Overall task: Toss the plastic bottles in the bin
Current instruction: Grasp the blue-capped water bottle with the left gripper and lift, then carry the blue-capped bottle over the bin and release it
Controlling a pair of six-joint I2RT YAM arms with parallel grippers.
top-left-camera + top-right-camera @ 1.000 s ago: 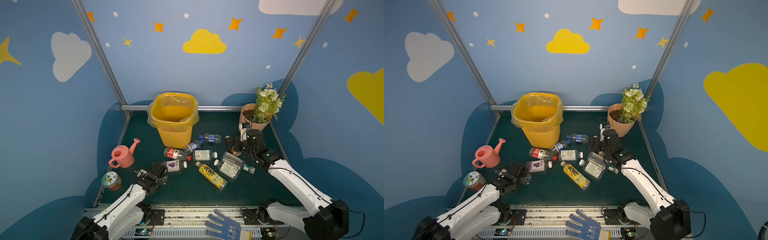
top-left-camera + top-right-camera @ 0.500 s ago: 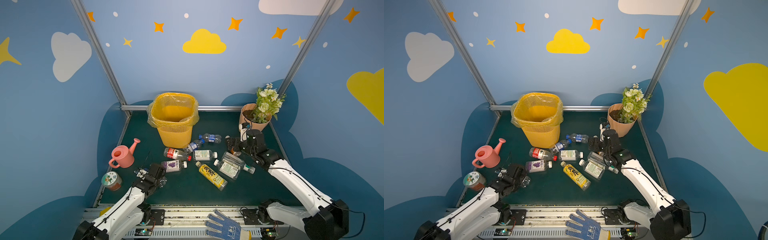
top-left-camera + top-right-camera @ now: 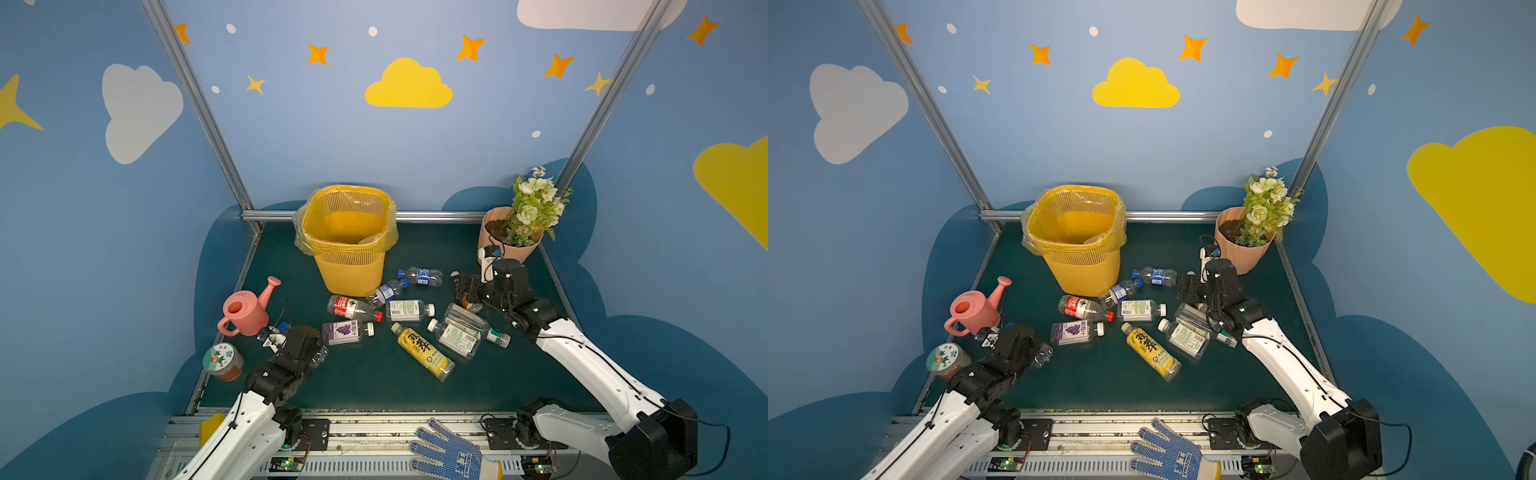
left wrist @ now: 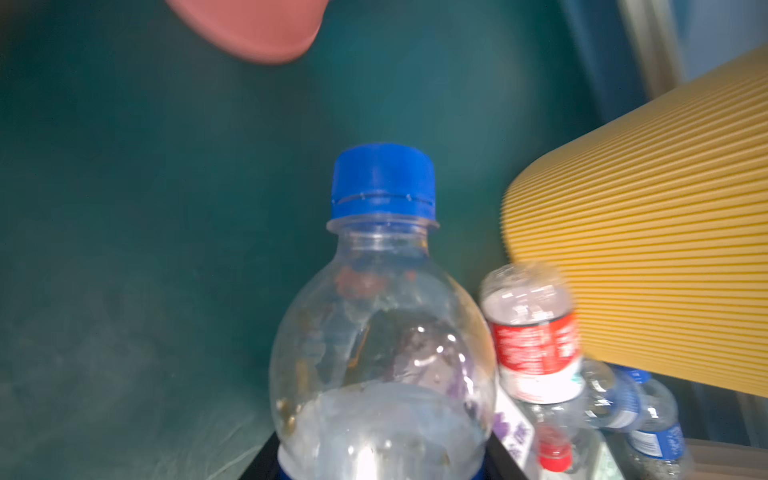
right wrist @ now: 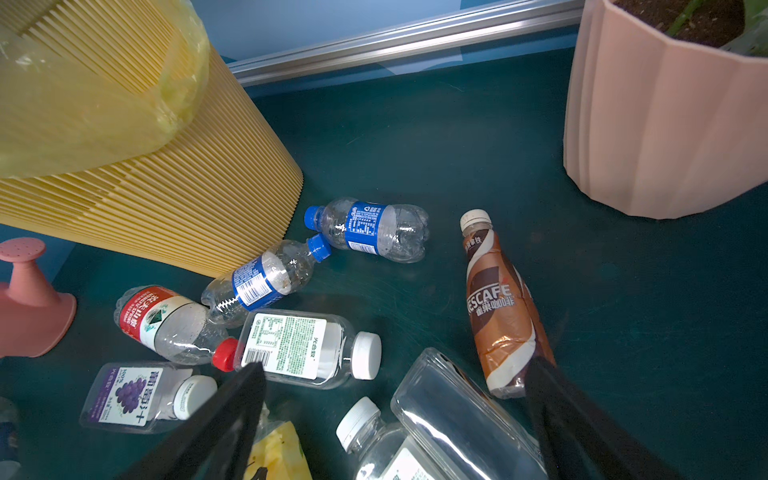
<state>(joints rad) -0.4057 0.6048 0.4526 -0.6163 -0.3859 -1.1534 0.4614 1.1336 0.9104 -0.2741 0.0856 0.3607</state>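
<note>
Left gripper (image 3: pixel 302 341) is closing on a blue-capped bottle (image 4: pixel 382 332) beside the pink watering can (image 3: pixel 245 309). The wrist view shows its neck and shoulders; the top views show only its ends. Right gripper (image 5: pixel 395 370) hangs, fingers wide apart, over the Nescafé bottle (image 5: pixel 498 307), nearly hidden from above. The yellow bin (image 3: pixel 349 266) stands at the back, with loose bottles (image 3: pixel 424 345) lying in front of it.

Clear capped plastic bottles (image 3: pixel 409 309) flat on the green mat (image 3: pixel 374 382) beside the upright yellow mesh bin (image 3: pixel 349 270).

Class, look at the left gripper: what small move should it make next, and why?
Probably lift straight up. The left gripper is closing on the blue-capped bottle low over the table, and the bin has a rim well above that height.
</note>
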